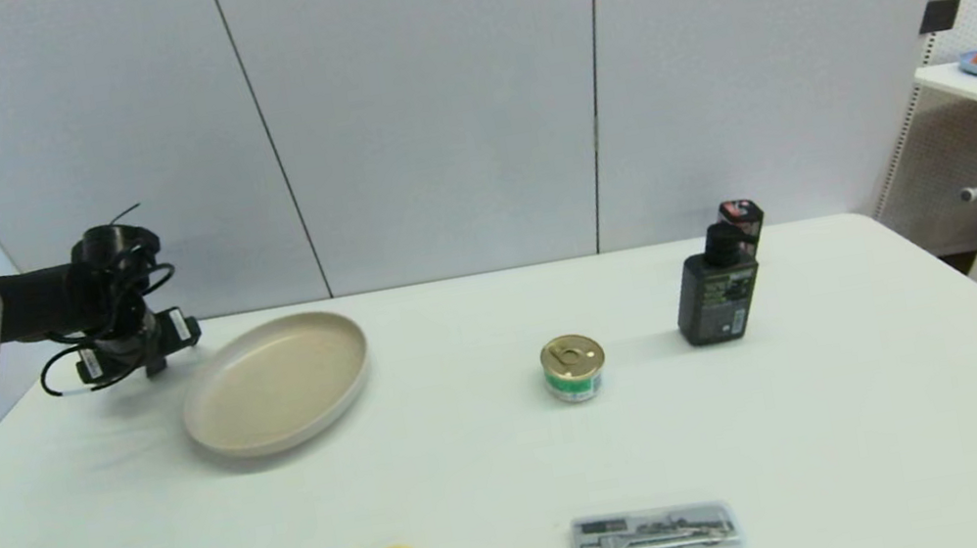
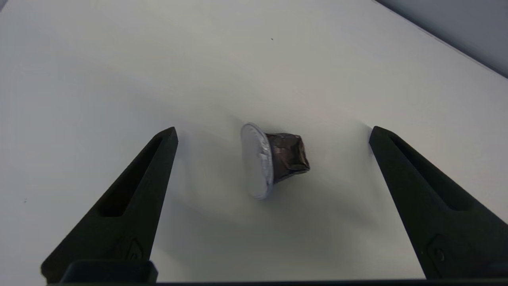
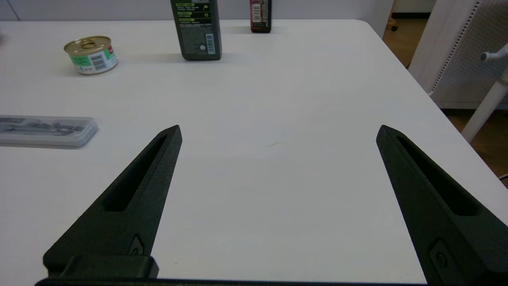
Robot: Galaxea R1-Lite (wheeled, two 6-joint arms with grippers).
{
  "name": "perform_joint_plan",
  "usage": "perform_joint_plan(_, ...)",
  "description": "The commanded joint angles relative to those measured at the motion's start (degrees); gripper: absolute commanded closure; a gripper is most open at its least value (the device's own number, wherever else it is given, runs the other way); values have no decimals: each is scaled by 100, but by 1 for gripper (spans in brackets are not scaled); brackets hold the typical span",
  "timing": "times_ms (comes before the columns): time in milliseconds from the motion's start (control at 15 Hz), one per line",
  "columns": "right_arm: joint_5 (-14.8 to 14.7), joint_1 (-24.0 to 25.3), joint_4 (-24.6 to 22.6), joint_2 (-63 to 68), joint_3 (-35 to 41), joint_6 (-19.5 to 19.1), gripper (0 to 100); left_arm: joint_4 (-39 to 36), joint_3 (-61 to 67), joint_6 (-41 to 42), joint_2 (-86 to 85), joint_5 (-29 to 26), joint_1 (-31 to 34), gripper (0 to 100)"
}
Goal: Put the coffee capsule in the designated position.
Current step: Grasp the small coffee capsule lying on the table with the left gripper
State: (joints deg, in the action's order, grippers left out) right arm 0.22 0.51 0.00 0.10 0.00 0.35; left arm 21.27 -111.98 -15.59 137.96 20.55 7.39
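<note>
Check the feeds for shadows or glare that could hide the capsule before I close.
Left wrist view: coffee capsule lies sharp between the open left gripper fingers, soft shadow beneath, mild sheen on its foil. Head view: arm blocks the capsule; plate casts a faint shadow. Right wrist view: even light, open right gripper over the table.

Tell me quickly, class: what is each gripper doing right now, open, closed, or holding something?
Left gripper: open, holding nothing; the coffee capsule lies on the table between its fingers.
Right gripper: open, empty, above bare table.
</note>
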Motion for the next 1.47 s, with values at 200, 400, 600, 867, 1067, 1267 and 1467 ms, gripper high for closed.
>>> perform_joint_plan(200, 4, 2, 0, 8, 0, 0, 0, 26, 1, -32, -15, 54, -141, 0)
perform_joint_plan(400, 4, 2, 0, 8, 0, 0, 0, 17, 1, -128, 3, 54, -220, 0)
perform_joint_plan(600, 4, 2, 0, 8, 0, 0, 0, 17, 1, -225, 47, 54, -247, 0)
perform_joint_plan(867, 4, 2, 0, 8, 0, 0, 0, 8, 1, -260, 117, 458, -247, 0)
perform_joint_plan(1067, 4, 2, 0, 8, 0, 0, 0, 8, 1, -330, 143, 493, -247, 0)
perform_joint_plan(1267, 4, 2, 0, 8, 0, 0, 0, 8, 1, -497, 152, 467, -247, 0)
perform_joint_plan(1467, 4, 2, 0, 8, 0, 0, 0, 8, 1, -541, 205, 485, -247, 0)
